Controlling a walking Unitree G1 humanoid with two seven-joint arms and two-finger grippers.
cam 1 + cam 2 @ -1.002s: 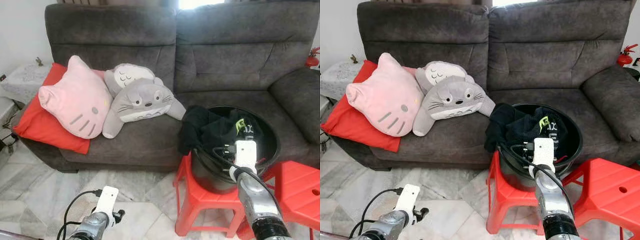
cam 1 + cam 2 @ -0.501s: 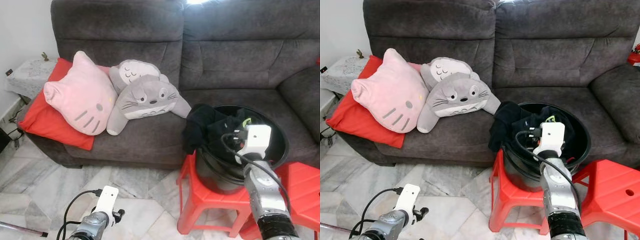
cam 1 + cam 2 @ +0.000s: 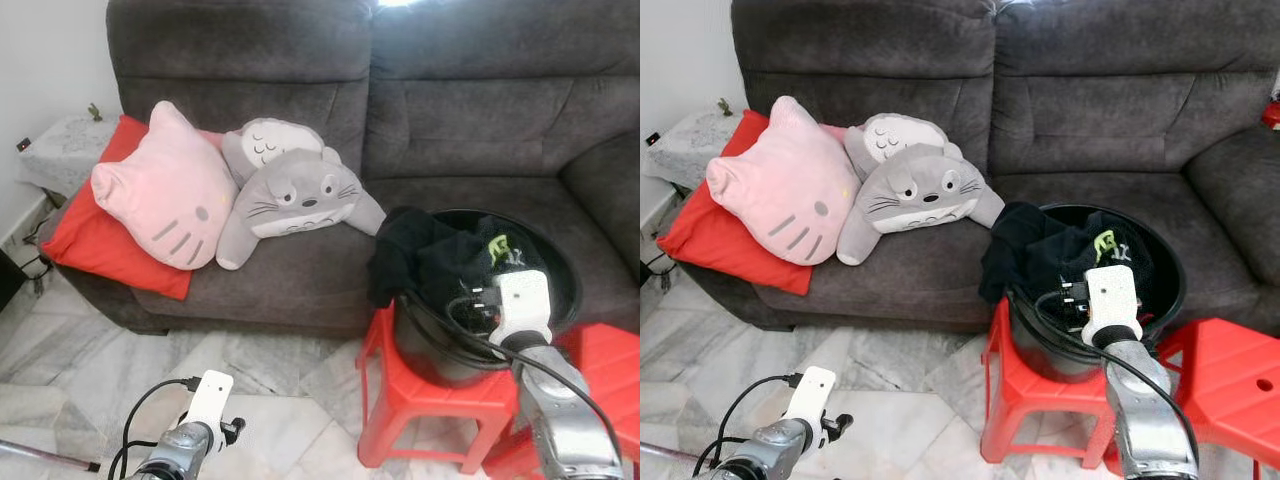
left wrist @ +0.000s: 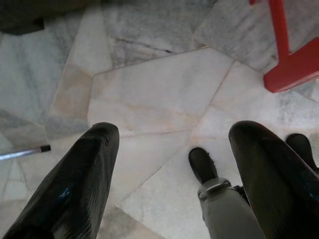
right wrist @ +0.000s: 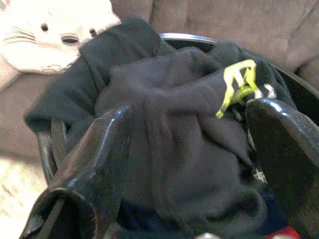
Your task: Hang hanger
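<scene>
right tool (image 5: 184, 149) | fingers spread, hovering over dark clothes (image 5: 169, 144) in black basin (image 3: 1160, 300), right-centre | advice: descend slowly, searching for a hanger

I can't make out a hanger in any view. What I see is a black tub (image 3: 1160, 300) standing on a red stool (image 3: 1040, 400) just in front of the sofa, heaped with dark clothes (image 5: 169, 129). One black garment (image 3: 395, 255) spills over its rim; another bears a yellow-green print (image 5: 238, 84).
</scene>
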